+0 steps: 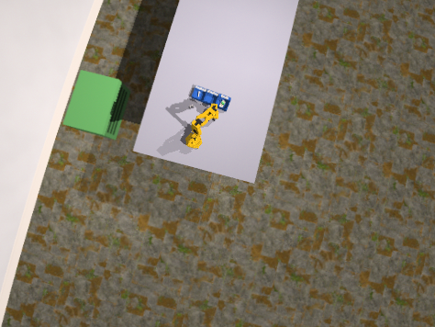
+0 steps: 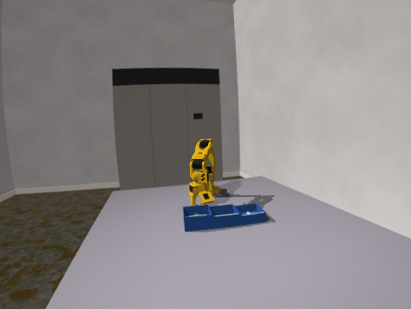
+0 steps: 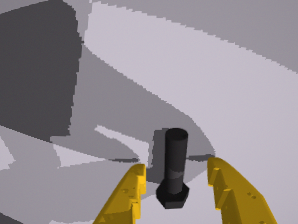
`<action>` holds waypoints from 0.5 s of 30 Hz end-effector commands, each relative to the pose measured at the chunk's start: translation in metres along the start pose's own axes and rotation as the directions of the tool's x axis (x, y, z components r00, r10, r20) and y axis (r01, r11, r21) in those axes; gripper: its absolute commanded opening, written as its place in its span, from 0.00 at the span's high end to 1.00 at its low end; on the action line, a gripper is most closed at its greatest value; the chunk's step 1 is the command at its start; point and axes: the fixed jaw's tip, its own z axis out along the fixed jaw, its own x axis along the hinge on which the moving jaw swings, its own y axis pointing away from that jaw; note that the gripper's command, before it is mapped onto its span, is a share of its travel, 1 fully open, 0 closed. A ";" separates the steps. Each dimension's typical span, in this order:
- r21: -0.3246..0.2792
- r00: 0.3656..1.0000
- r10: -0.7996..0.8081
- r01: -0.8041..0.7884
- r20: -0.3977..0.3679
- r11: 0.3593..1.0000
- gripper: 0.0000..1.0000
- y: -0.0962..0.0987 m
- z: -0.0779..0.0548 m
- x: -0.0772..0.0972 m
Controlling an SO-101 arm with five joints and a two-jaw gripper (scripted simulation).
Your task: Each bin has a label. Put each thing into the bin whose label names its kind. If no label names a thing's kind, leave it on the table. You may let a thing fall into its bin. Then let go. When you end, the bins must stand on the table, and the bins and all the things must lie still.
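Black bolt (image 3: 175, 162) between the spread fingertips of the yellow pincer (image 3: 177, 164) (image 2: 201, 203), touching neither, fingers apart

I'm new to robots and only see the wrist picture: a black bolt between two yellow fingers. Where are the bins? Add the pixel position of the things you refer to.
Observer: Three blue bins (image 1: 208, 98) (image 2: 223, 222) stand in a row beside the yellow arm (image 1: 202, 120) (image 2: 201, 167).

Operator: Anything inside?

Observer: A small green thing (image 1: 222, 103) (image 2: 196, 214) is in one end bin.

Operator: And at the other end?

Observer: Something small and whitish (image 1: 198, 94) (image 2: 248, 213); it's too small to name.
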 end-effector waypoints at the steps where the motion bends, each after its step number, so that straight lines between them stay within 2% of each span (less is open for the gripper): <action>1: 0.013 1.000 0.006 -0.006 0.018 1.000 0.88 -0.003 -0.002 -0.001; 15: 0.013 1.000 0.006 -0.006 0.018 1.000 0.97 -0.003 -0.002 -0.001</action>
